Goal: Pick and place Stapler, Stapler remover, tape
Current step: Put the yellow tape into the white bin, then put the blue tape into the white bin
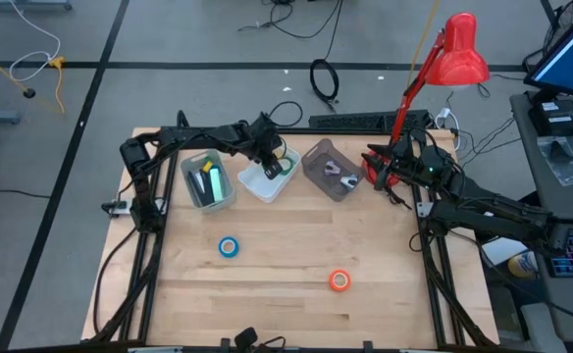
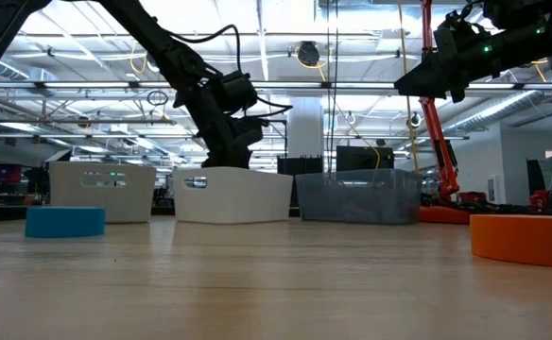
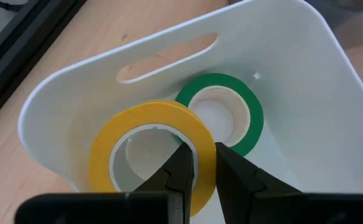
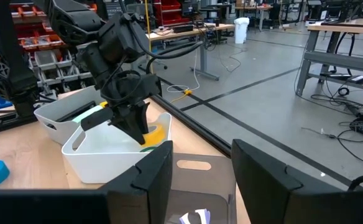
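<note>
My left gripper (image 3: 205, 150) reaches down into the white bin (image 1: 259, 184) and is shut on the yellow tape roll (image 3: 107, 155). The green roll (image 3: 247, 99) lies flat on the bin's floor beside it. On the bare table the blue roll (image 1: 229, 247) and the orange roll (image 1: 339, 280) lie flat; the low view shows them as blue (image 2: 65, 221) and orange (image 2: 526, 236). My right gripper (image 4: 200, 177) hangs open above the right edge of the grey bin (image 1: 328, 169), where a metal staple remover (image 1: 339, 178) lies. My left gripper holds the yellow roll by its ring wall (image 3: 207, 163), one finger (image 3: 183, 171) inside the hole and one finger (image 3: 240, 180) outside. The fingers come from above, pointing down into the white bin. The roll sits tilted, partly over the green roll; whether it touches the floor I cannot tell.
A third pale bin (image 1: 206, 182) with dark and green-yellow things stands left of the white one. A red desk lamp (image 1: 458, 54) rises at the table's far right corner. Open wood lies across the table's near half around the blue and orange rolls.
</note>
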